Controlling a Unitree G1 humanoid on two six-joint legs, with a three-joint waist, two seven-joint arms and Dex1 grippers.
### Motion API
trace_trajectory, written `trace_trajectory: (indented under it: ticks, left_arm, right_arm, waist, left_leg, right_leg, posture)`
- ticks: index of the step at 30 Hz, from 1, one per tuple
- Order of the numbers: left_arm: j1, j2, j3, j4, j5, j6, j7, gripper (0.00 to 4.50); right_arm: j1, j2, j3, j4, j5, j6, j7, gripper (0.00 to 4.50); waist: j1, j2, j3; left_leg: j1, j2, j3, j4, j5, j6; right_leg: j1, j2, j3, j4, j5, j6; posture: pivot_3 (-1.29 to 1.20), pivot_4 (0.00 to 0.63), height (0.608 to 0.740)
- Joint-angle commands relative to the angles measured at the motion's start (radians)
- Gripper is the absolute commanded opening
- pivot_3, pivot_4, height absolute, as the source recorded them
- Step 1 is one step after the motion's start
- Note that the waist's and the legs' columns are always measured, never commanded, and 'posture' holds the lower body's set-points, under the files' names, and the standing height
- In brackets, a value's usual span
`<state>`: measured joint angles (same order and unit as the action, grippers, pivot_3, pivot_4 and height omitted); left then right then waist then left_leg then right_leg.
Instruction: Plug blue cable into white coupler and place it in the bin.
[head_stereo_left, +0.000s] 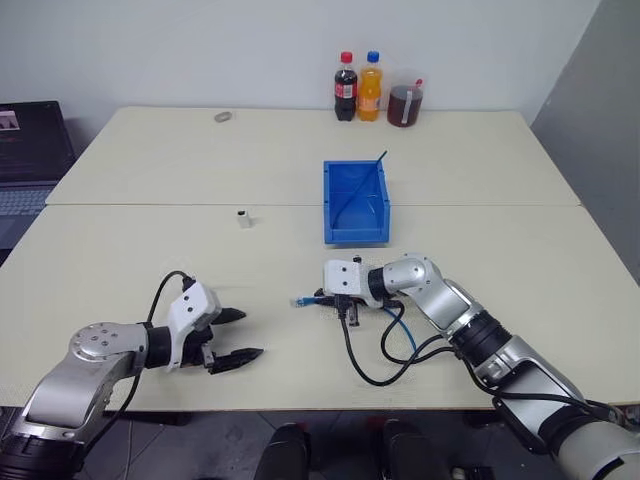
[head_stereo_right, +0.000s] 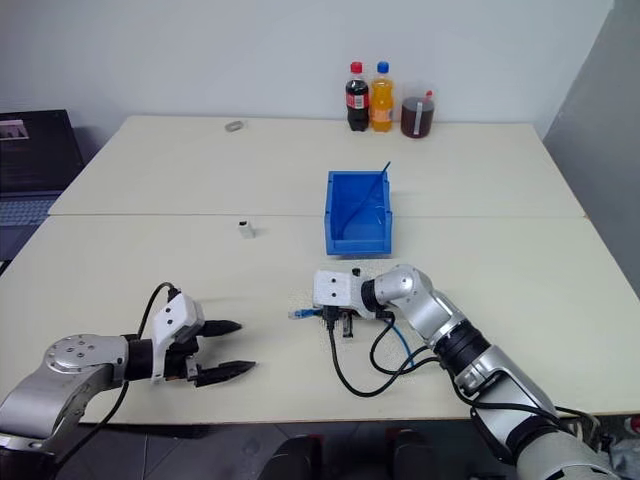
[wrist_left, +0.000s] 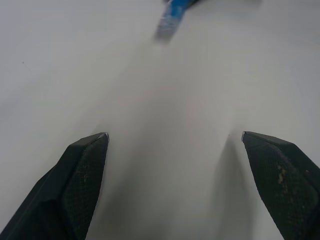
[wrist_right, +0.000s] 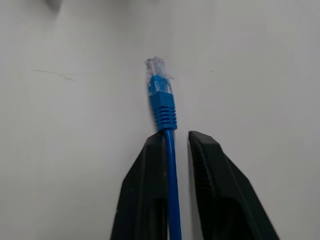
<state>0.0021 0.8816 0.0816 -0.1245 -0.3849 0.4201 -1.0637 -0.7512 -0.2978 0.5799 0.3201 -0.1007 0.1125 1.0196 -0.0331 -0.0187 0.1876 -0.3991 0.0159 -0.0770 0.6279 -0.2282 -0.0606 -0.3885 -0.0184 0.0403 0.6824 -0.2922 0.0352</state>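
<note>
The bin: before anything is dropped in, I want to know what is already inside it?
Inside the bin, a thin dark strand leans from the floor up over the far right corner. The near wall hides the nearest strip of floor.

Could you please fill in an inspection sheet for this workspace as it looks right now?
Surface: pale table, two tops butted together.
Job's things: blue cable between the right gripper's fingers, plug pointing out past the tips, unplugged; white coupler standing alone on the table; bin behind the right gripper, a thin dark strand leaning inside.
Clutter: two drink bottles and a cup of brown drink at the far edge; small grey ring.
Grippers: left gripper open, holding nothing; right gripper narrowly parted around the cable.
Cables: black robot wires looped by the right arm.
Surroundings: laptop at far left.
</note>
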Motion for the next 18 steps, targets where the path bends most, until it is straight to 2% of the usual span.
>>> trace_trajectory:
  ticks: [1, 4, 11, 18]
  left_arm:
    - [-0.045, -0.001, -0.003, 0.046, 0.023, -0.018, 0.000, 4.50]
    - [-0.097, -0.020, -0.040, 0.076, 0.045, -0.039, -0.005, 4.50]
    - [-0.189, -0.061, -0.112, 0.131, 0.081, -0.059, -0.033, 4.50]
    - [-0.244, -0.154, -0.191, 0.135, 0.114, -0.034, 0.000, 4.50]
  right_arm:
    - [0.026, -0.033, -0.014, -0.101, 0.027, 0.025, 0.077, 1.86]
    - [0.068, -0.102, -0.023, -0.216, 0.082, 0.106, 0.184, 2.62]
    - [0.147, -0.167, -0.115, -0.384, 0.129, 0.249, 0.142, 4.48]
    - [0.214, -0.193, -0.226, -0.515, 0.165, 0.388, 0.040, 4.48]
  waist:
    - [0.000, 0.000, 0.000]
    - [0.005, 0.000, 0.000]
    - [0.002, 0.000, 0.000]
    - [0.006, 0.000, 0.000]
  left_leg:
    - [0.000, 0.000, 0.000, 0.000, 0.000, 0.000]
    - [0.000, 0.000, -0.001, 0.001, 0.000, 0.000]
    - [0.000, -0.001, -0.001, 0.001, 0.000, 0.000]
    - [-0.001, -0.002, -0.001, 0.001, 0.000, 0.000]
  right_leg:
    - [0.000, 0.000, 0.000, 0.000, 0.000, 0.000]
    - [0.000, 0.000, -0.001, 0.000, 0.000, 0.000]
    - [0.001, 0.000, -0.001, 0.000, 0.000, 0.000]
    - [0.001, -0.001, -0.001, 0.000, 0.000, 0.000]
  posture:
    - [0.00, 0.150, 0.740]
    - [0.00, 0.150, 0.740]
    - [0.00, 0.150, 0.740]
    - [0.00, 0.150, 0.740]
